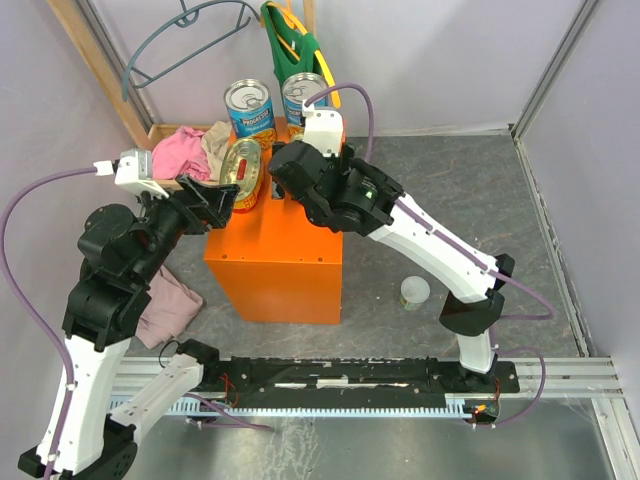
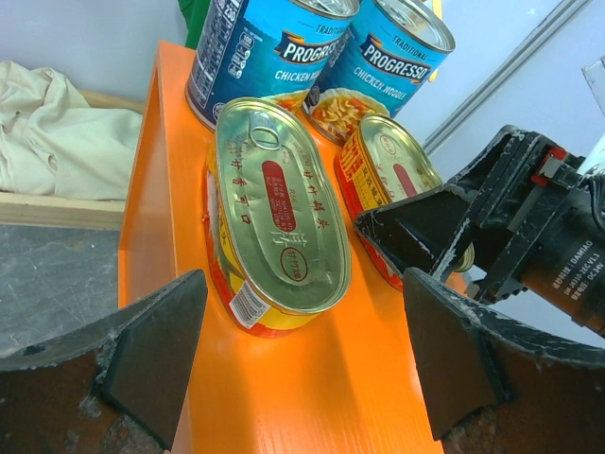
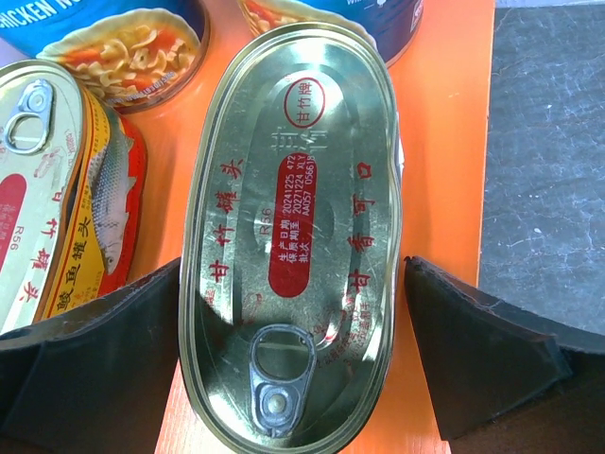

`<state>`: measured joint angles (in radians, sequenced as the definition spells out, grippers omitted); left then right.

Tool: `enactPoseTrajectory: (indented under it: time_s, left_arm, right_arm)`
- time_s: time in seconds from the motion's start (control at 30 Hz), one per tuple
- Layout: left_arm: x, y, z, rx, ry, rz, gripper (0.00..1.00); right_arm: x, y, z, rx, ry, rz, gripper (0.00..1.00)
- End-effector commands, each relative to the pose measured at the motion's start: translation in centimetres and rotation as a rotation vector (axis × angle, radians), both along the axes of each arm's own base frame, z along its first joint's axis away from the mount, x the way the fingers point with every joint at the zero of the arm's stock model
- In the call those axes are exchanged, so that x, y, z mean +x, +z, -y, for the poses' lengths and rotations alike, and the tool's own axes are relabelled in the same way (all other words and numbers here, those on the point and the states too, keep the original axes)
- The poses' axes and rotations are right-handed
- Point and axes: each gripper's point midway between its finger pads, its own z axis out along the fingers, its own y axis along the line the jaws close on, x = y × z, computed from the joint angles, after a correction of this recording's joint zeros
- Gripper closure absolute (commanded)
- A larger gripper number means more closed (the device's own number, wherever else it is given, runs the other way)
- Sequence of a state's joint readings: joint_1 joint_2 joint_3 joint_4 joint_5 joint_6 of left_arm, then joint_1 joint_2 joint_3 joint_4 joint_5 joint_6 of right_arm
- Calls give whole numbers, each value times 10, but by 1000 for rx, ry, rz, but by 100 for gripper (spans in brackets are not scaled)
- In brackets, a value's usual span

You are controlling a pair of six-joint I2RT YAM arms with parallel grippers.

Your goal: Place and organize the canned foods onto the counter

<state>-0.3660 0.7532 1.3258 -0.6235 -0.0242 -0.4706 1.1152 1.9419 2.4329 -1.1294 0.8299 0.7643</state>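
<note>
Your left end effector (image 2: 302, 345) and right end effector (image 3: 293, 350), both wide, crowd the oval tins (image 2: 279, 203); colliding could knock one off

Pale lilac walls (image 1: 450, 60) close the grey speckled floor (image 1: 430, 190) behind and at both sides. A wooden beam (image 1: 100, 68) leans at its far-left corner. A metal rail (image 1: 570, 375) borders its near edge.

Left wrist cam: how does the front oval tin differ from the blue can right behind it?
The blue can is tall and round; the oval tin is low and flat. The can's label is blue, the tin's side yellow-red under a gold lid. Both sit lid-up on the orange box, the can behind the tin.
</note>
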Motion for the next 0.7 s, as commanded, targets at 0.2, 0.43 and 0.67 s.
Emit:
enactPoseTrajectory:
  time_s: [0.2, 0.43, 0.67]
  left_arm:
    - [-1, 16, -2, -8, 6, 36, 10]
    - [-1, 14, -3, -4, 10, 29, 10]
    - [0, 13, -3, -2, 13, 21, 10]
  right_arm:
    - [-20, 30, 9, 21, 31, 50, 1]
    - [-28, 39, 14, 12, 36, 76, 1]
    - [-36, 40, 25, 7, 33, 90, 1]
